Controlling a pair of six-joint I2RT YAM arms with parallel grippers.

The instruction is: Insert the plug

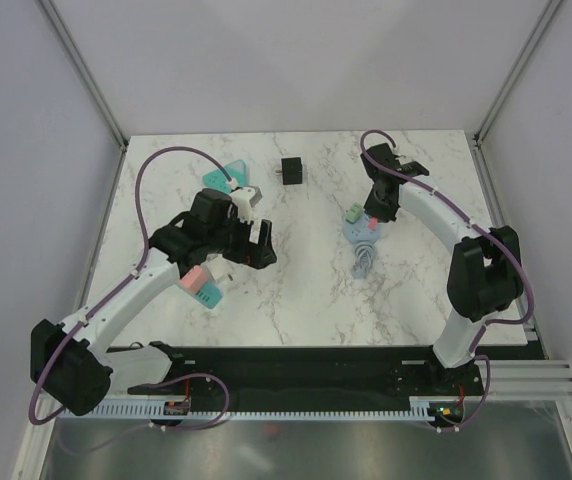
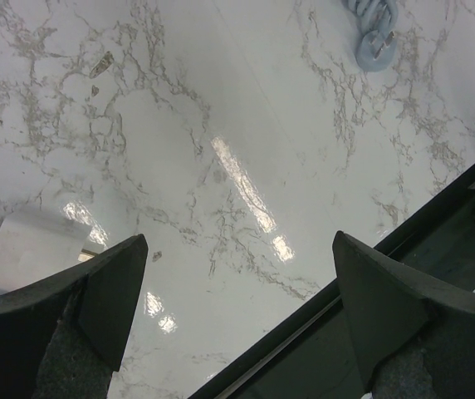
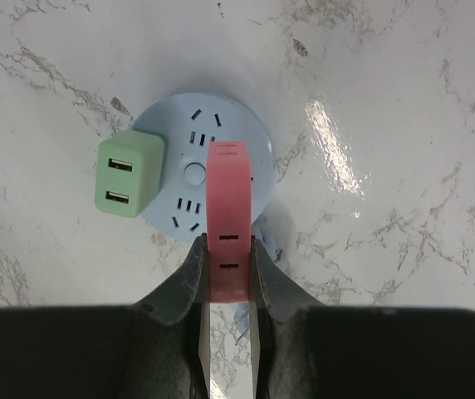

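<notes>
The flat salmon-red plastic plug (image 3: 229, 199) turns its underside away from the camera. Whether its pins sit in the slots of the round pale-blue socket hub (image 3: 164, 126) cannot be told. The plug's near end is covered by the fingers (image 3: 194, 270).

In the top view the right pincer (image 1: 371, 218) hides only a small part of the hub, and the hub's coiled pale-blue cable (image 1: 363, 265) trails toward the arm bases. The left wrist view cuts that coil off at its upper edge.

The right pincer is narrow, clamped on the plug's near end. From the fingertips the plug reaches across the hub, just right of its centre button, and stops short of the far rim. A mint-green cube adapter (image 3: 129, 184) with two USB ports sits on the hub's left edge, beside the plug but apart from it.

Two short dark marks on the plug's top face are too small to read.

The left pincer (image 2: 237, 307) stands wide with nothing between its fingers. It hangs above the white marble table (image 2: 221, 125), well left of the hub.
</notes>
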